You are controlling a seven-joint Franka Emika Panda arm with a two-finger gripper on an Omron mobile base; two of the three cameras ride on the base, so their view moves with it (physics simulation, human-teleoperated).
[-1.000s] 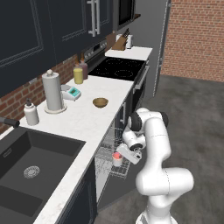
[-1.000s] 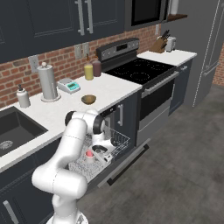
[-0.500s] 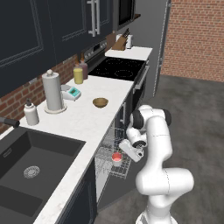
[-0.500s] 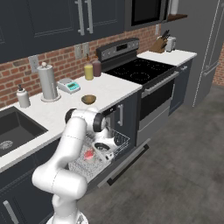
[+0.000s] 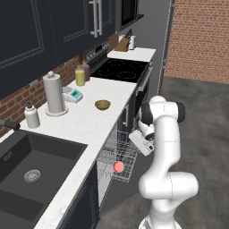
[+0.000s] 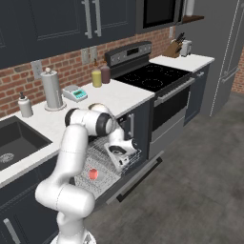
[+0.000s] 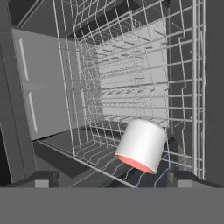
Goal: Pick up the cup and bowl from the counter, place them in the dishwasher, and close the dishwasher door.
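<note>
The cup [image 7: 142, 145] lies on its side in the dishwasher's pulled-out wire rack [image 7: 131, 83], pale outside, red mouth facing sideways. It also shows as a red spot, the cup [image 5: 118, 167] [image 6: 93, 174], on the rack [image 5: 112, 152] [image 6: 102, 157]. My gripper [image 5: 133, 137] [image 6: 120, 158] [image 7: 113, 180] hangs just above it, open, with nothing between the fingertips [image 7: 41, 179]. The brown bowl [image 5: 102, 105] sits on the white counter [image 5: 85, 123]. Below the rack the dishwasher door [image 6: 138, 177] lies folded down.
On the counter stand a paper towel roll [image 5: 53, 93], a white soap bottle [image 5: 31, 115], a yellow bottle [image 5: 80, 76] and a small teal device [image 5: 74, 94]. The sink [image 5: 31, 165] is at the left, the black stove [image 5: 123, 69] further along.
The jaws have spread from nearly shut to wide. The cup has been let go and now lies in the rack. The hand has pulled back slightly.
</note>
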